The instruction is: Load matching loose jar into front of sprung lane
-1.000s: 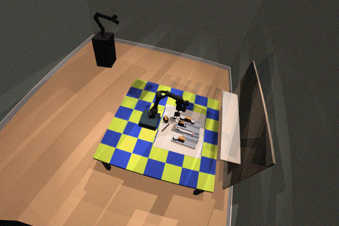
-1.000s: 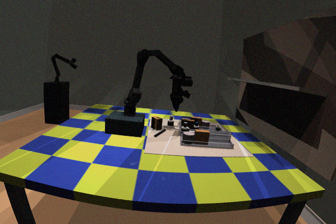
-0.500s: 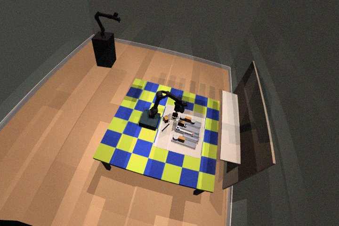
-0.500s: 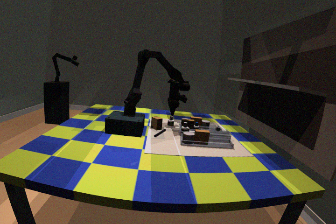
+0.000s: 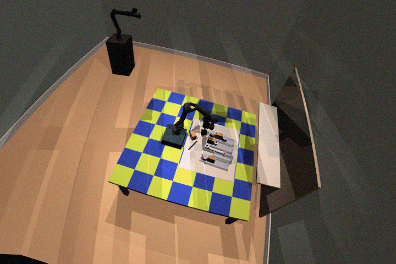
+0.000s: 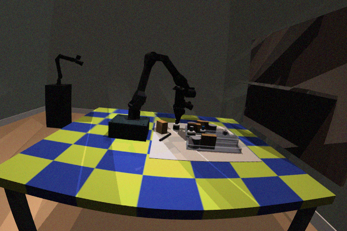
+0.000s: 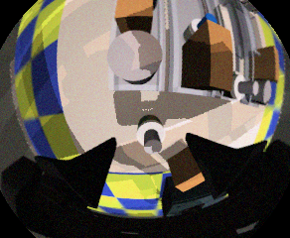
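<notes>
The loose jar (image 6: 176, 126) (image 7: 143, 134), with a white shoulder and a dark grey cap, stands upright on the pale mat (image 5: 190, 163) (image 6: 166, 152) (image 7: 80, 74). In the top view the arm hides it. My gripper (image 5: 203, 132) (image 6: 177, 121) (image 7: 151, 139) is open and points down over this jar. In the wrist view the jar lies between the fingertips, with space on both sides. The look-alike jar (image 5: 207, 146) (image 6: 191, 130) (image 7: 239, 86) stands at the front of the sprung lane. The long white part (image 5: 214, 149) lies behind it. The pusher plate is too small to make out.
The lane rack (image 5: 220, 165) (image 6: 228, 149) (image 7: 170, 55) holds brown boxes, grey round containers and a blue-topped jar (image 5: 215, 142) (image 6: 203, 128). A loose brown box (image 5: 192, 135) (image 6: 162, 127) (image 7: 186, 166) stands near the robot base (image 5: 174, 137) (image 6: 128, 129). A dark rod (image 5: 192, 145) (image 6: 165, 136) lies beside it.
</notes>
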Tool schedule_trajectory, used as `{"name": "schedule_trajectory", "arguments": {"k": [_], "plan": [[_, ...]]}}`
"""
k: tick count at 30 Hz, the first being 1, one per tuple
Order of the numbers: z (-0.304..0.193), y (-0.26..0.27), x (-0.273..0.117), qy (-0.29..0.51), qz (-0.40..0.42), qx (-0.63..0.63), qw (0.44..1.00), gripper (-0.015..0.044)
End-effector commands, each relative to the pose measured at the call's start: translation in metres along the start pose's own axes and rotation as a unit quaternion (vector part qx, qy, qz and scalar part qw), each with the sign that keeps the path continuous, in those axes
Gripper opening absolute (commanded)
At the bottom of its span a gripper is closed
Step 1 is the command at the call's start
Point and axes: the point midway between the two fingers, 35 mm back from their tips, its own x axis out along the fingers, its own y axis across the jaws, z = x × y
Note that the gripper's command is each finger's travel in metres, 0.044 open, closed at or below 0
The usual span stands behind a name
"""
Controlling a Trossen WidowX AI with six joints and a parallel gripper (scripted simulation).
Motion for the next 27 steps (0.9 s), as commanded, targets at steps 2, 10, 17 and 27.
{"name": "schedule_trajectory", "arguments": {"k": [2,10,17,27], "plan": [[-0.003,-0.001,0.010,0.006,0.000,0.002,1.000,0.0440],[-0.003,-0.001,0.023,0.006,0.000,0.002,1.000,0.0440],[-0.004,-0.001,0.030,0.006,0.000,0.002,1.000,0.0414],[-0.004,-0.001,0.030,0.006,0.000,0.002,1.000,0.0171]]}}
